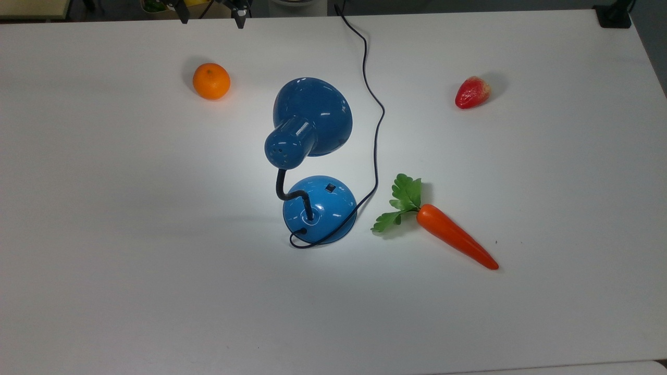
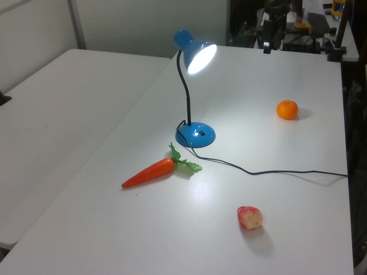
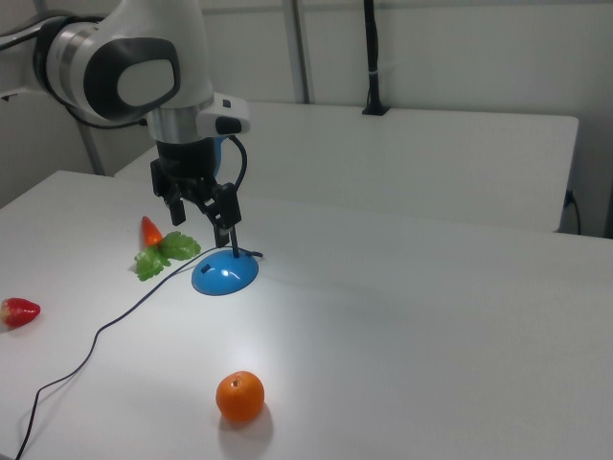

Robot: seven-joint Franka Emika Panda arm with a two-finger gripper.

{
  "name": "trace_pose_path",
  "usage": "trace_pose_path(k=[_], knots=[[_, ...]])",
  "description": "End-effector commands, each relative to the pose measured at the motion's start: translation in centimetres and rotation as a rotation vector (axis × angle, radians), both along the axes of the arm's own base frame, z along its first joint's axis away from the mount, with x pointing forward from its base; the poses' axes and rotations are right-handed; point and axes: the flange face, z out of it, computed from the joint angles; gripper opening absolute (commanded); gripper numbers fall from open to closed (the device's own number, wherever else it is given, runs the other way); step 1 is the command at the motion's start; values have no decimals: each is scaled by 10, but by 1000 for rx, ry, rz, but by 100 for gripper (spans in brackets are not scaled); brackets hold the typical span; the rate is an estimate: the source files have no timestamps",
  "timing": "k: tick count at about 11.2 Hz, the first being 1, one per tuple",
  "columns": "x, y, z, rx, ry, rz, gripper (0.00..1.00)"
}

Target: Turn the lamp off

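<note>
The blue lamp is lit and throws a bright pool on the white table. Its cone shade leans over from the black bendy neck. The round base carries a small black switch on its upper side. From the left view the glowing shade stands above the base. My gripper hangs open and empty at the top view's upper edge, well away from the lamp. In the right view the open gripper overlaps the neck above the base. The same gripper sits far back in the left view.
An orange lies below the gripper in the top view. A strawberry and a carrot lie on the top view's right. The black cord snakes from the base to the table's far edge.
</note>
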Motion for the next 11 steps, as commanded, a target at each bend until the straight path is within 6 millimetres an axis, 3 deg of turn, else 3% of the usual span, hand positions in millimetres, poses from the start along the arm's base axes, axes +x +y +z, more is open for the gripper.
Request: trace_pose_path(k=[1, 10, 11], knots=[[-7, -1, 8, -13, 19, -7, 100], [-12, -6, 11, -10, 28, -17, 100], [-15, -6, 14, -10, 22, -17, 86]])
